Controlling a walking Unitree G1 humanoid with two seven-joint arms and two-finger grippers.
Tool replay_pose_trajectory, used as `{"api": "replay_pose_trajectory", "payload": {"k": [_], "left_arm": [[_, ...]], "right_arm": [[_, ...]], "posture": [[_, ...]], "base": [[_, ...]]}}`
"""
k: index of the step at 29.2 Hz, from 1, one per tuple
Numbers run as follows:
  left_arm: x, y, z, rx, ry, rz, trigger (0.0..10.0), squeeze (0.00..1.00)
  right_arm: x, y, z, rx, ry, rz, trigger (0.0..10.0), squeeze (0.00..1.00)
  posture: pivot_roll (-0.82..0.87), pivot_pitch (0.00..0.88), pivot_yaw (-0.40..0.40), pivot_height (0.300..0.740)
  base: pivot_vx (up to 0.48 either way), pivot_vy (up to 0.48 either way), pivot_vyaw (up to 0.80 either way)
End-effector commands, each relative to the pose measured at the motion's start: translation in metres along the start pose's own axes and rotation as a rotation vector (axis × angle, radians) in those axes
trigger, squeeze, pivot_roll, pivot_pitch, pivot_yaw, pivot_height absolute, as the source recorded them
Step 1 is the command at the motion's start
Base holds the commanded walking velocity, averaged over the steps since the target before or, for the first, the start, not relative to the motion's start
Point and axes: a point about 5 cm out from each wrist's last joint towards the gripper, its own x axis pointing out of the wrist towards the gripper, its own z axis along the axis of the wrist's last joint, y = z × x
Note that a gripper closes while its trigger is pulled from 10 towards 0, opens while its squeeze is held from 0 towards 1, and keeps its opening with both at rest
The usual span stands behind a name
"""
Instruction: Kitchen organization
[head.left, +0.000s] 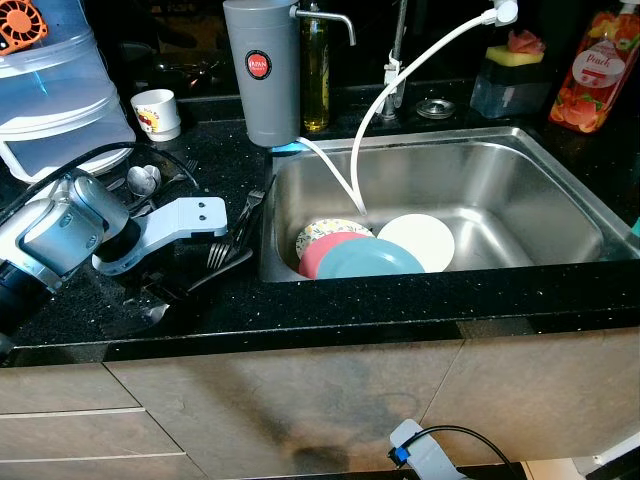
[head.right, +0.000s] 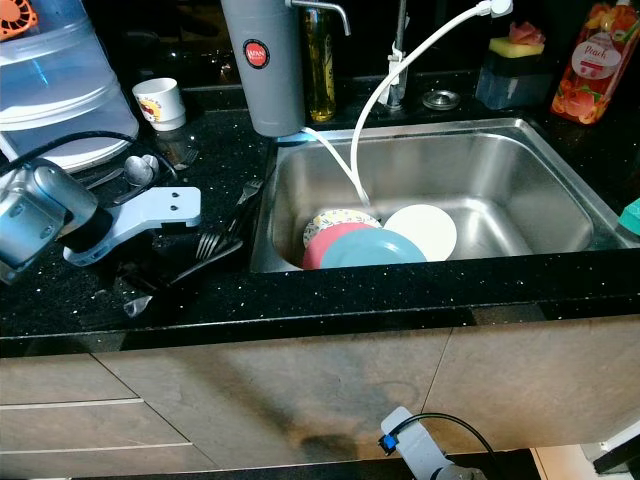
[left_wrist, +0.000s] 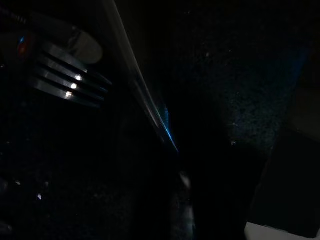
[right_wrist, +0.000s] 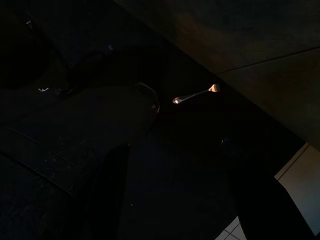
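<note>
Several pieces of cutlery lie loose on the black tabletop just left of the sink, forks and a spoon among them, unsorted. Four plates lean stacked at the sink's near left corner: a patterned one, a pink one, a teal one and a white one. Judged from this layout, the organizing is at an early stage; the cutlery is ungathered and the plates remain in the basin, with nothing visibly put away.

Left arm: bent across the tabletop, wrist bracket horizontal, left gripper low over the dark surface near the cutlery. The left wrist view shows fork tines close ahead. Whether the fingers are apart or together cannot be told; they merge with the black stone.

Right arm: hangs idle below the tabletop edge. The right gripper has its fingers apart, holding nothing, with the floor beneath.

Surroundings: a grey water filter, a white cup and a clear container stand behind
</note>
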Motion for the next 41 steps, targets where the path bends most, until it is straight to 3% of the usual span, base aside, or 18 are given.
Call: {"api": "replay_pose_trajectory", "payload": {"k": [1,9,12,16,17,20,22,26,27,28,31,33,36,38,41], "left_arm": [[0.013,-0.003,-0.018,-0.057,0.073,-0.027,0.0,0.0],[0.013,-0.003,-0.021,-0.074,0.07,-0.023,0.0,0.0],[0.011,-0.001,-0.016,-0.096,0.008,-0.007,0.0,0.0],[0.003,-0.005,0.004,-0.129,-0.182,-0.082,0.0,0.0],[0.003,-0.005,0.004,-0.129,-0.182,-0.082,0.0,0.0],[-0.003,-0.011,0.014,-0.122,-0.284,-0.142,0.0,0.0],[-0.01,-0.018,0.025,-0.087,-0.412,-0.219,0.0,0.0],[-0.016,-0.021,0.031,-0.08,-0.491,-0.261,0.0,0.0],[-0.024,-0.025,0.037,-0.078,-0.583,-0.315,0.0,0.0],[-0.024,-0.025,0.037,-0.078,-0.583,-0.315,0.0,0.0],[-0.041,-0.031,0.049,-0.066,-0.765,-0.415,0.0,0.0],[-0.041,-0.031,0.049,-0.066,-0.765,-0.415,0.0,0.0],[-0.055,-0.038,0.06,-0.032,-0.976,-0.508,0.0,0.0],[-0.057,-0.04,0.063,-0.022,-1.028,-0.526,0.0,0.0],[-0.061,-0.044,0.073,-0.003,-1.214,-0.552,0.0,0.0]], "right_arm": [[0.0,0.0,0.0,0.001,-0.003,-0.003,10.0,0.0],[0.0,0.0,0.0,-0.005,-0.002,-0.006,10.0,0.0],[0.0,0.0,0.0,-0.005,-0.002,-0.007,10.0,0.0],[0.0,0.0,0.0,-0.003,-0.002,-0.008,10.0,0.0],[0.0,0.0,0.0,-0.003,-0.002,-0.008,10.0,0.0],[0.0,0.0,0.0,-0.003,-0.002,-0.008,10.0,0.0],[0.0,0.0,0.001,-0.005,0.0,-0.007,10.0,0.0],[0.0,0.0,0.001,-0.004,0.0,-0.008,10.0,0.0],[0.0,0.0,0.001,-0.003,-0.001,-0.008,10.0,0.0],[0.0,0.0,0.001,-0.003,-0.001,-0.008,10.0,0.0],[0.0,0.0,0.0,-0.002,0.0,-0.01,10.0,0.0],[0.0,0.0,0.0,-0.002,0.0,-0.01,10.0,0.0],[0.0,0.0,0.0,-0.003,0.003,-0.011,10.0,0.0],[0.0,0.0,0.0,-0.004,0.004,-0.011,10.0,0.0],[0.0,-0.001,-0.001,-0.004,0.006,-0.012,10.0,0.0]], "posture": [[0.03,0.014,0.048,0.74],[0.04,0.012,0.045,0.74],[0.04,0.01,0.045,0.74],[0.04,0.006,0.045,0.74],[0.04,0.006,0.045,0.74],[0.04,0.003,0.044,0.74],[0.04,0.001,0.043,0.74],[0.04,0.0,0.043,0.74],[0.04,0.0,0.045,0.74],[0.04,0.0,0.045,0.74],[0.04,0.0,0.043,0.74],[0.04,0.0,0.043,0.74],[0.04,0.0,0.039,0.74],[0.04,0.0,0.039,0.74],[0.04,0.0,0.04,0.74]], "base": [[0.0,0.0,0.0],[0.0,0.0,0.0],[0.0,0.0,0.0],[0.0,0.0,0.0],[0.0,0.0,0.0],[0.0,0.0,0.0],[0.0,0.0,0.0],[0.0,0.0,0.0],[0.0,0.0,0.0],[0.0,0.0,0.0],[0.0,0.0,0.0],[0.0,0.0,0.0],[0.0,0.0,0.0],[0.0,0.0,0.0],[0.0,0.0,0.0]]}}
